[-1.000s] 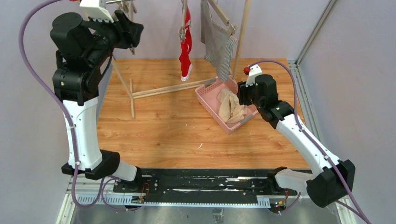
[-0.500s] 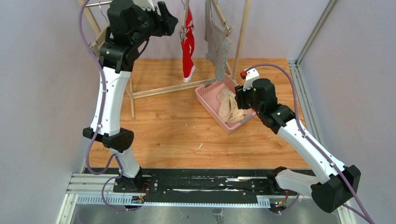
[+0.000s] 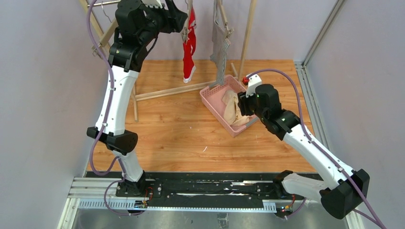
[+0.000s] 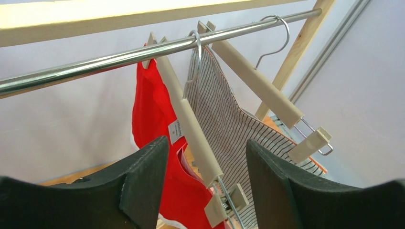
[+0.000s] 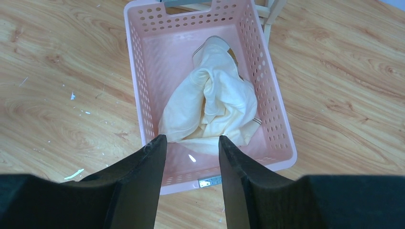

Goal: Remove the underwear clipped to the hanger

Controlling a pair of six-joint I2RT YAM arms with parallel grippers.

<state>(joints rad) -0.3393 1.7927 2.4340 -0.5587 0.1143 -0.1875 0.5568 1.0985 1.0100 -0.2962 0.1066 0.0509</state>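
The red underwear (image 3: 189, 45) and the grey-and-white striped underwear (image 3: 220, 52) hang clipped to wooden hangers on a metal rail (image 4: 95, 59). My left gripper (image 3: 179, 16) is open and empty, up at the rail just left of the red pair. In the left wrist view the gripper (image 4: 206, 143) straddles the red pair's hanger (image 4: 188, 124) without touching it, above its clip (image 4: 217, 207). The red underwear (image 4: 153, 119) and the striped pair (image 4: 229, 119) hang behind. The cream underwear (image 5: 210, 105) lies crumpled in the pink basket (image 5: 136, 81). My right gripper (image 5: 192, 139) is open and empty above the basket's near end.
The rack's wooden floor bars (image 3: 167, 90) and its upright post (image 3: 247, 28) stand behind the pink basket (image 3: 210, 102). A second hanger (image 4: 258, 81) carries the striped pair. An aluminium rail (image 3: 315, 43) borders the table's right side.
My left arm moved sideways along the rail toward the red underwear. The hanging pairs swung a little. My right gripper shifted slightly left over the basket.
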